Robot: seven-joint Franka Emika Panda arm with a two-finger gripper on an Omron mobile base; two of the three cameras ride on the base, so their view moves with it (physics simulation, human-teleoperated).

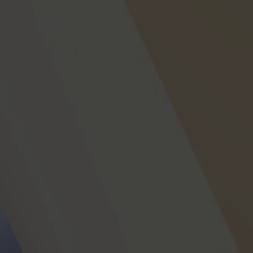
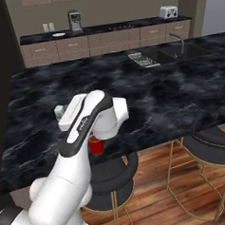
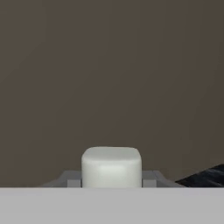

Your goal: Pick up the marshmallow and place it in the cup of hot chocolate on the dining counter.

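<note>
Hand view: marshmallow [image 3: 111, 167] sits squarely between the gripper [image 3: 111, 180] fingers [image 3: 71, 179], which are closed against its two sides, holding it. Black marble counter [image 3: 204, 176] edge lies off to the fingers' right.

Right base view: red cup [image 2: 96, 146] sits under the arm's wrist on the counter's near edge.

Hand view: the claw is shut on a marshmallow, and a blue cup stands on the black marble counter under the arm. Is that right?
Not quite: the cup is red, not blue, as the right base view shows, standing on the black marble counter partly hidden under the arm. The rest holds: in the hand view the claw is shut on the marshmallow.
</note>
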